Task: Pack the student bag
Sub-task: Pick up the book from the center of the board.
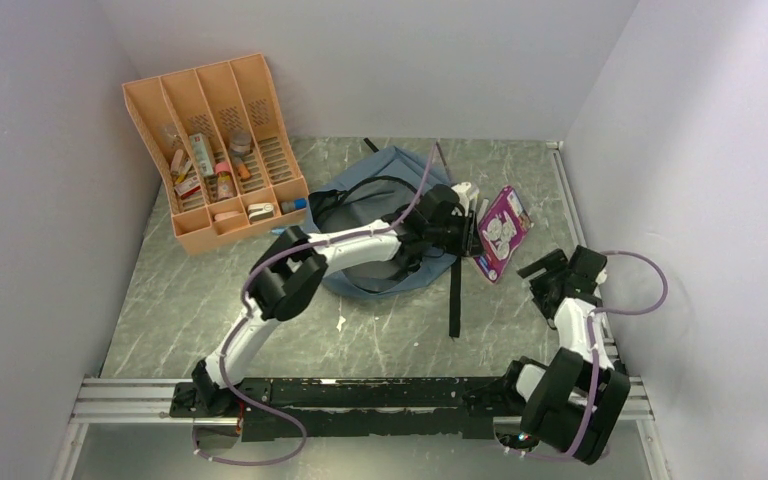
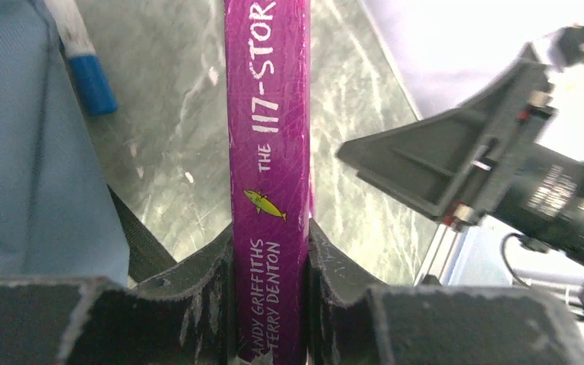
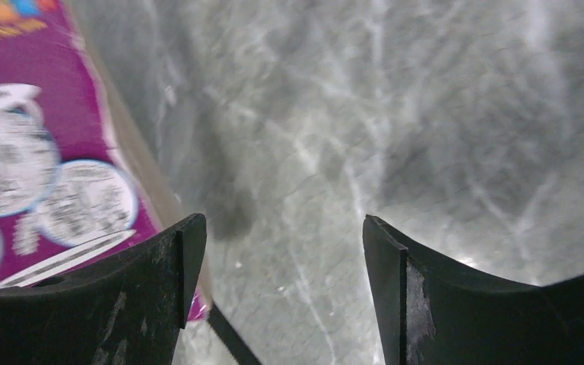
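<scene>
Top view looks down over the whole table [image 1: 210, 300]; both wrist views sit close (fingers [image 3: 464, 304] at bottom), sharing the book [image 2: 268, 152].

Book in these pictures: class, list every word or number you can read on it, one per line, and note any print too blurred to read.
"THE 117-STOR": spine of the book, cut off by the top of the left wrist view.
"ANDY GRIFFITHS": lower on the spine, first letter partly cut off.
"TERRY DENTON": beside that name.
Front cover: print too blurred to read.
</scene>
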